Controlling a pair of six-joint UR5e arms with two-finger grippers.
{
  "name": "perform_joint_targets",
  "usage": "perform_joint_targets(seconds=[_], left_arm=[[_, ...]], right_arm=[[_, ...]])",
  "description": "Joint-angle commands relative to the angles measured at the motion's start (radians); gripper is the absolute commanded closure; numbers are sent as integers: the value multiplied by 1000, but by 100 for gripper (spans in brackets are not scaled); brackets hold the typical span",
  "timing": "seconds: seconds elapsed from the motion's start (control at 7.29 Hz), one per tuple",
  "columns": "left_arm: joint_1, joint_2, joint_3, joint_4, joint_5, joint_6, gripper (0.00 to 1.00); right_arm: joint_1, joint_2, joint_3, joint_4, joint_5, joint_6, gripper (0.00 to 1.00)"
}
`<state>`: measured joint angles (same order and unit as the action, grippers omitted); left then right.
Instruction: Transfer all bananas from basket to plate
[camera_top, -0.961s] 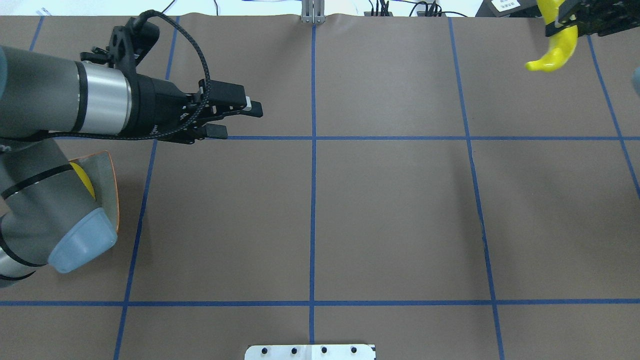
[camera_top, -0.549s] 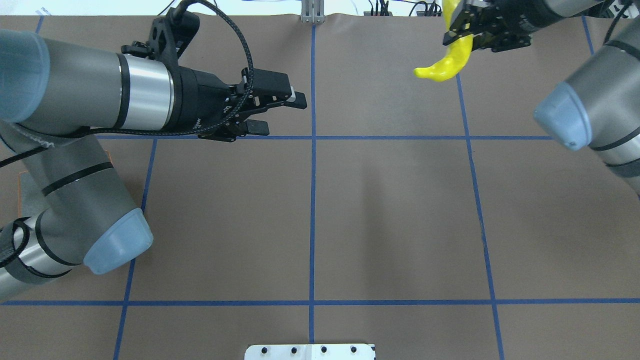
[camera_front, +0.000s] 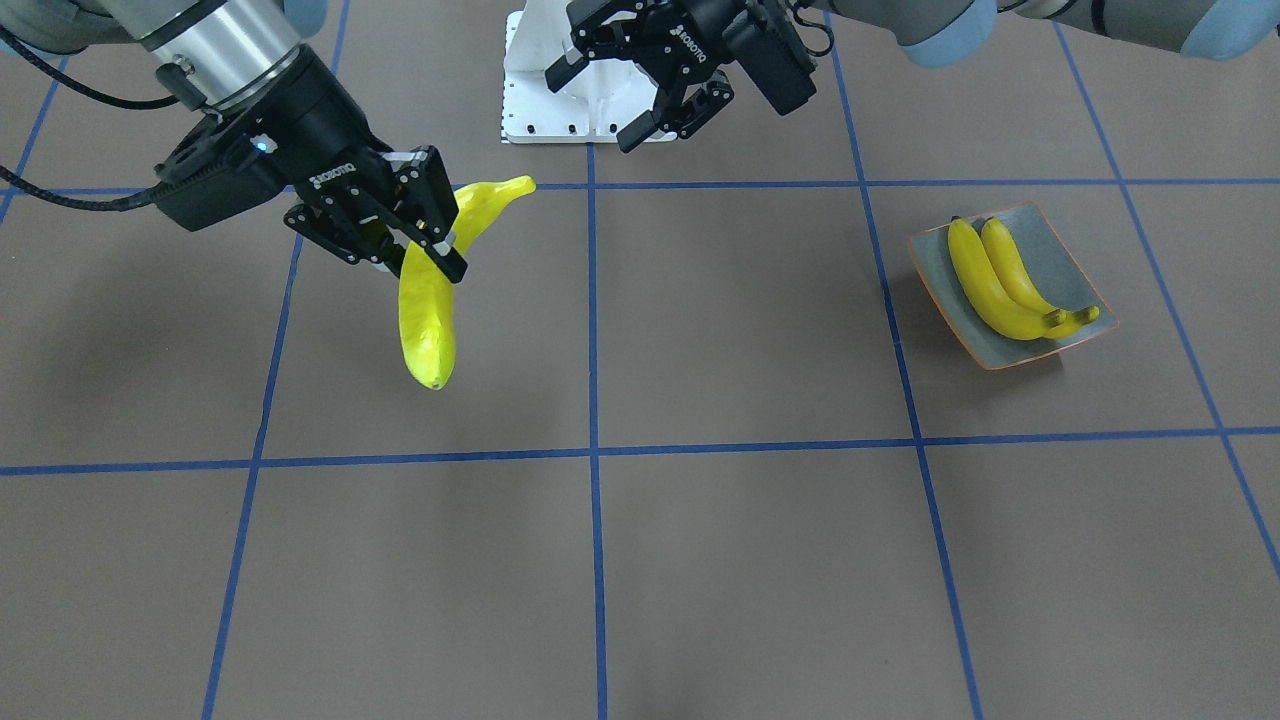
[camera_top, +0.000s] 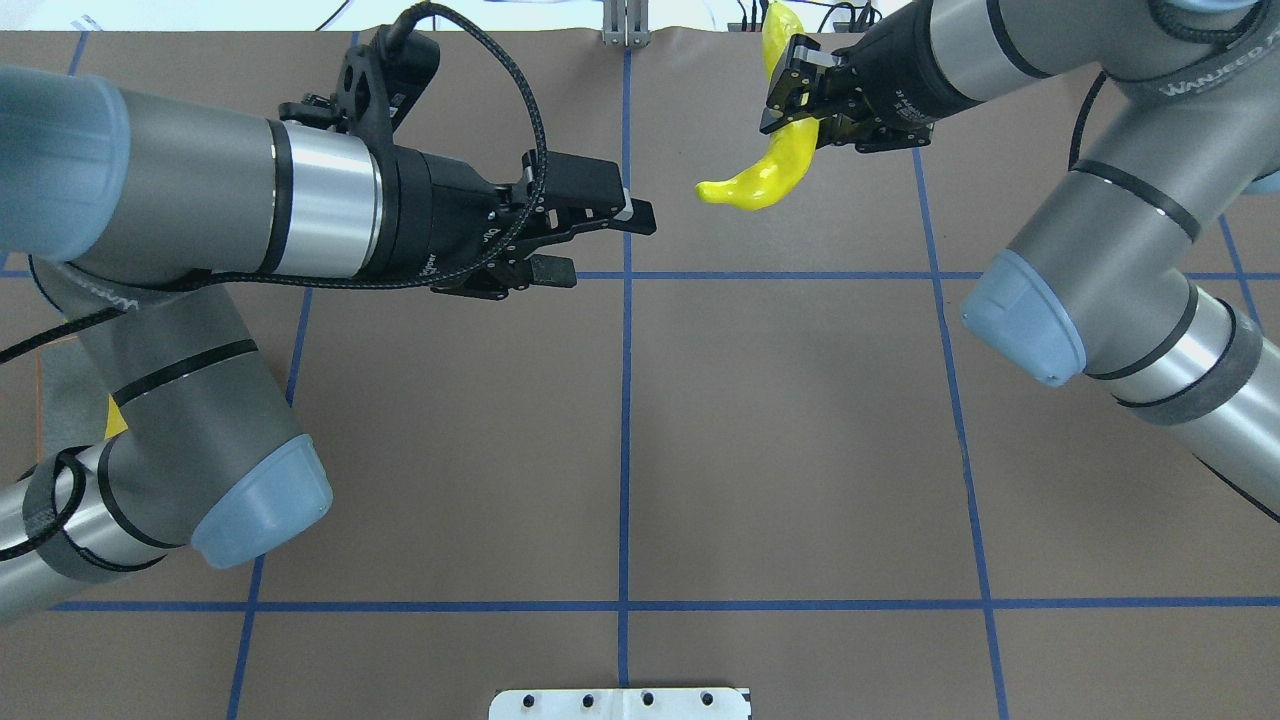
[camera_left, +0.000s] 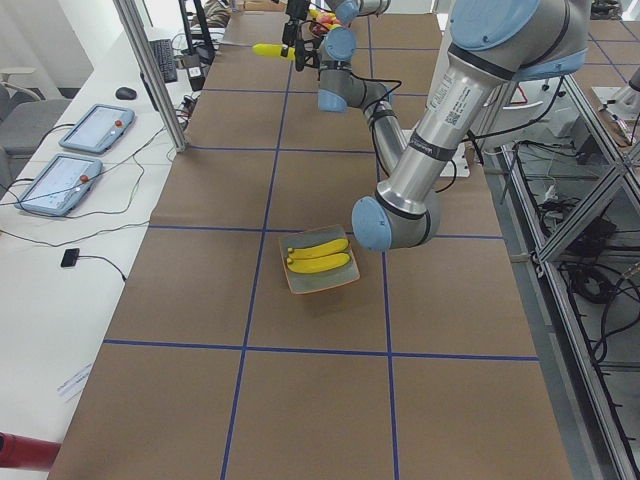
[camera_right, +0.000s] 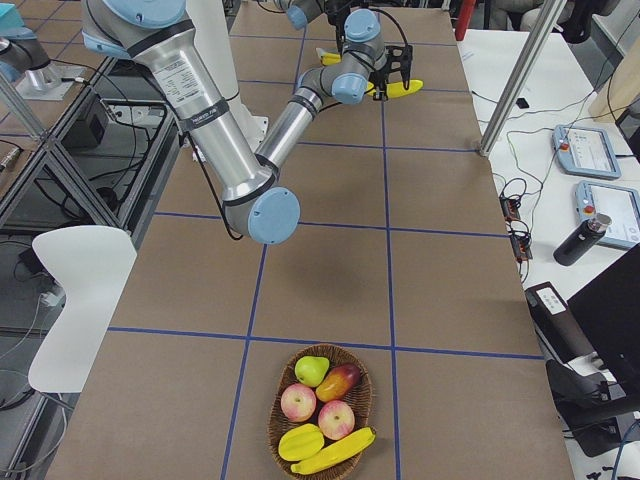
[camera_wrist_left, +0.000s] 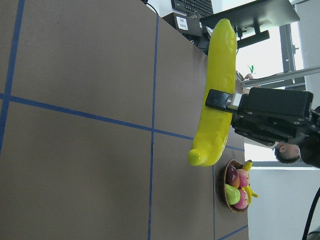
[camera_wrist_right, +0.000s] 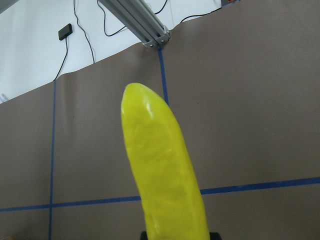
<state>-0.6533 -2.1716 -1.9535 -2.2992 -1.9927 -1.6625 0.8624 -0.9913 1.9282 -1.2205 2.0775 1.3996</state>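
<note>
Four bananas, one plate (camera_front: 1060, 250), one basket (camera_right: 270, 425), two claws.
The right claw (camera_front: 425, 235) is clamped around the middle of one banana (camera_front: 425, 330), holding it clear above the tabletop (camera_front: 750, 550). Opposite it, the left claw (camera_top: 605, 243) has its jaws spread wide and holds nothing. Two bananas (camera_front: 990, 290) lie side by side on the plate. The fourth banana (camera_right: 335, 452) lies in the basket among other fruit.
</note>
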Motion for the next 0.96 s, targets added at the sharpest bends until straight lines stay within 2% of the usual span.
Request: perform_joint_targets(seconds=[0.0,0.82], left_arm=[[7,-2,-1,-2,0,4,0],[8,-5,-4,-2,-2,36,4]], right_arm=[[-52,0,12,107,-13,61,100],[-106,0,51,119,-27,59,100]])
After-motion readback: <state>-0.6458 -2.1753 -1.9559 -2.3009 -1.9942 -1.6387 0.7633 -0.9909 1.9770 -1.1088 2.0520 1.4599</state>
